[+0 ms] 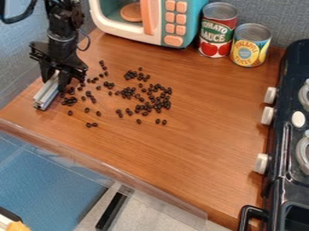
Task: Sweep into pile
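Beans (148,107) lie loosely spread, so gathering is in hand: with your jaws closed on the metal bar (46,95), sweep rightward from the left edge of the surface (199,153).

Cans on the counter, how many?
2. A red-labelled can stands just right of the toy microwave; a yellow-labelled can stands beside it, nearer the stove.

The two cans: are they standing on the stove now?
No, both cans stand on the wooden counter, beside the toy microwave.
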Controlling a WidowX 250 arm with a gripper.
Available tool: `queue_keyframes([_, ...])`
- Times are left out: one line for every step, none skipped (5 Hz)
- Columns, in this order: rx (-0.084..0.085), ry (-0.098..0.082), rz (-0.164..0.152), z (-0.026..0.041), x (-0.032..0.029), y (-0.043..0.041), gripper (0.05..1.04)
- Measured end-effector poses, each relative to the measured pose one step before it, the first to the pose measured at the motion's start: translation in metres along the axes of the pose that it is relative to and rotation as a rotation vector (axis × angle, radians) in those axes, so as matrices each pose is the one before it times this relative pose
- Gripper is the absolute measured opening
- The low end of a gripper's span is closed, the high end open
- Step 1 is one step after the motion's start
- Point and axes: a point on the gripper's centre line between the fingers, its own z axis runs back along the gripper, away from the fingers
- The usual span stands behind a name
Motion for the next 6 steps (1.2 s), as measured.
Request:
queue_keyframes([-0.0257, 0.0351, 0.0191, -0.00240, 0.00110, -0.00423, 0.372])
queue_keyframes([-0.0332, 0.0181, 0.0007, 0.00141, 0.00016, -0.01063, 0.372])
queue_keyframes([-0.0274, 0.0269, 0.0217, 0.00106, -0.00445, -0.00711, 0.372])
queue_keyframes([-0.0377, 0.0102, 0.0127, 0.00211, -0.00400, -0.00880, 0.372])
queue_keyframes([-0.0339, 0.0150, -0.0226, 0.00580, -0.00438, -0.02177, 0.372])
queue_keyframes([-0.0326, 0.0144, -0.0126, 0.00372, -0.00476, -0.02015, 0.372])
